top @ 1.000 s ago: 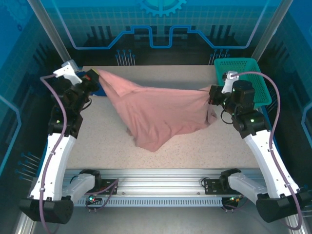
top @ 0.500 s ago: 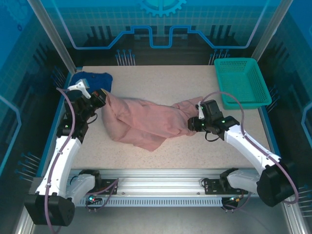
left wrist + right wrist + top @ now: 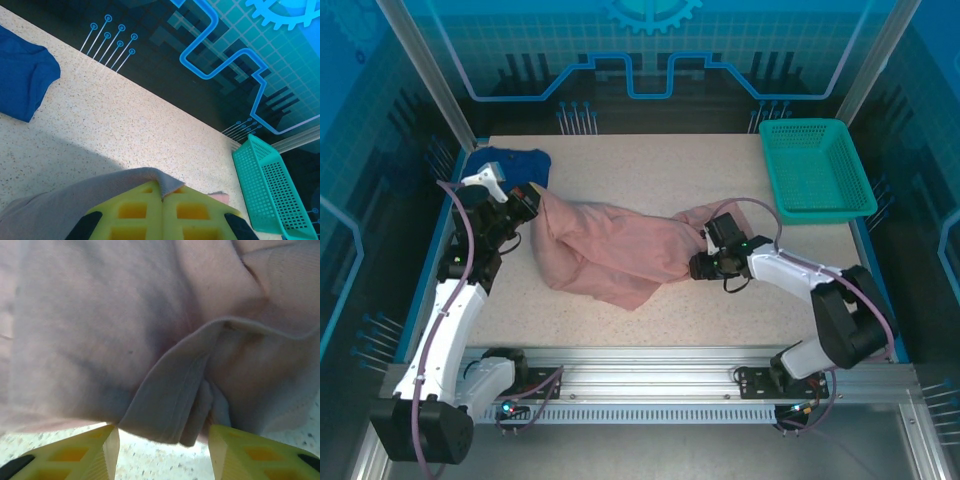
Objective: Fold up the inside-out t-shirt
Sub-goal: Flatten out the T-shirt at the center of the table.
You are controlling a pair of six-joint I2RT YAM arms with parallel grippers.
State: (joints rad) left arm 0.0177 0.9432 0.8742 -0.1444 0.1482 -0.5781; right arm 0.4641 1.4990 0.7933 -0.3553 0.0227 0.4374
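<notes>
The inside-out t-shirt (image 3: pixel 610 250), dusty pink, lies crumpled across the middle of the table. My left gripper (image 3: pixel 532 195) is at the shirt's left end, shut on a fold of its edge. In the left wrist view the yellow fingers (image 3: pixel 140 212) press together with the cloth (image 3: pixel 165 185) pinched between them. My right gripper (image 3: pixel 695 267) sits low at the shirt's right part, open. In the right wrist view its fingers (image 3: pixel 107 450) stand apart and a loose hem of the t-shirt (image 3: pixel 175 400) hangs just ahead of the gap, unclamped.
A dark blue folded garment (image 3: pixel 510 162) lies at the table's back left corner, close behind the left gripper. A green mesh basket (image 3: pixel 817 213) stands at the back right. The table's front edge runs along the metal rail (image 3: pixel 640 365).
The shirt was stretched in the air between both grippers; it has dropped onto the table. The right gripper opened, let go and moved down and left. The left gripper lowered, still gripping.
</notes>
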